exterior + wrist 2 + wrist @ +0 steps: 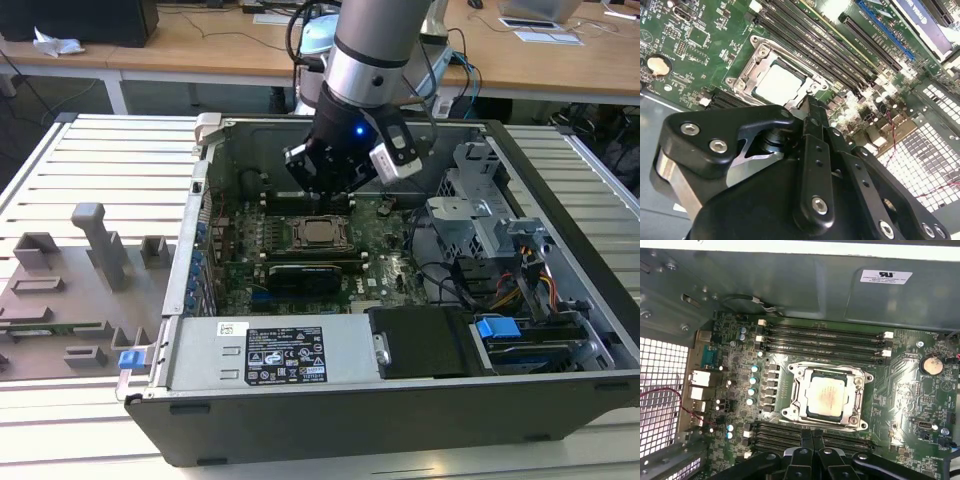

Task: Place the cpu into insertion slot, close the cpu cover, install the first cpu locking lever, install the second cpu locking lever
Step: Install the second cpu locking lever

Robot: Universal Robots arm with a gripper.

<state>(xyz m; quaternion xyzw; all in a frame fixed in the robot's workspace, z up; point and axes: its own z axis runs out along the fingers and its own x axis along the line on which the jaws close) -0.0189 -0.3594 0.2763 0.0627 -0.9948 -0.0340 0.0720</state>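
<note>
The cpu lies flat in its socket on the green motherboard, its dull silver top showing in both wrist views. The cpu cover, a silvery frame, lies down around the chip, its window showing the chip's top. My gripper hangs inside the open computer case just above and beside the socket. Its black fingertips are shut together with nothing between them, and they stand close to one edge of the socket. I cannot make out how the locking levers stand.
Memory slots run along both sides of the socket. The labelled power supply sits at the case's front, with a drive cage and cables at the exterior view's right. A grey fixture plate lies outside the case at the left.
</note>
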